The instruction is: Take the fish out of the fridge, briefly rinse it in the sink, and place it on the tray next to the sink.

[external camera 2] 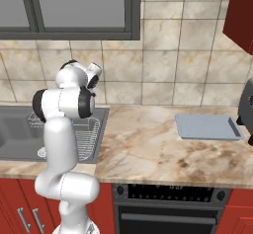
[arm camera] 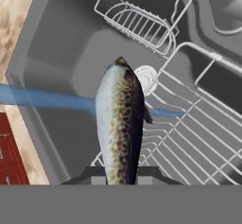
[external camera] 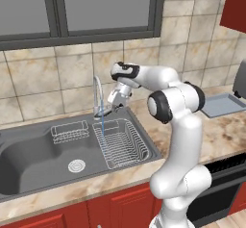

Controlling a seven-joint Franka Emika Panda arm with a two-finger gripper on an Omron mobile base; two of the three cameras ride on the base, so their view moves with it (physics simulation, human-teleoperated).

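Speckled fish point(arm camera: 120, 124) between gripper point(arm camera: 120, 173) fingertips, above sink point(arm camera: 61, 53)

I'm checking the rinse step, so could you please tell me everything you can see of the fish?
The fish is slender and speckled brown, its pale silvery flank glossy, with a small dark fin on one side. It stands out from the shut pincer, which grips one end. It hangs above the sink, and the blue water stream meets its side.
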